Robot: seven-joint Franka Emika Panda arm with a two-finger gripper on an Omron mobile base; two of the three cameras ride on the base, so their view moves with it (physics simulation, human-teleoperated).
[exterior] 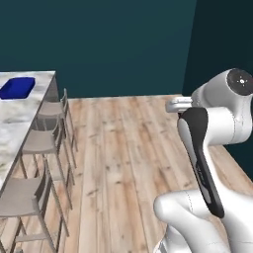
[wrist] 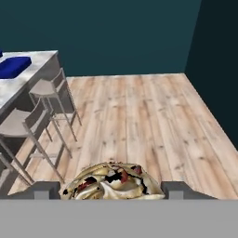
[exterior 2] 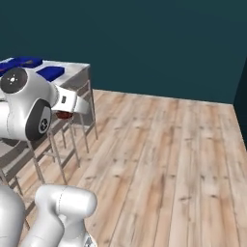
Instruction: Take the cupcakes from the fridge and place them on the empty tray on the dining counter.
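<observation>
In the hand view my gripper (wrist: 111,189) is shut on a cupcake (wrist: 111,182), a round cake mottled brown and cream with red specks, wedged between the two fingertips (wrist: 44,189). From the right base view the cupcake (exterior 2: 63,115) shows as a reddish-brown lump under the hand, held in the air beside the dining counter (exterior 2: 77,68). A deep-blue tray (exterior: 17,87) lies on the far end of the marble dining counter (exterior: 20,123), well ahead and left of the gripper, and it looks bare inside. The same tray (wrist: 14,66) appears at the hand view's left edge. The fridge is out of view.
Grey stools (exterior: 44,141) line the counter's near side, under the hand's path (wrist: 46,88). A second blue tray (exterior 2: 21,61) lies behind the first (exterior 2: 50,72). Open wooden floor (exterior: 123,148) stretches to a dark teal wall (exterior: 123,44).
</observation>
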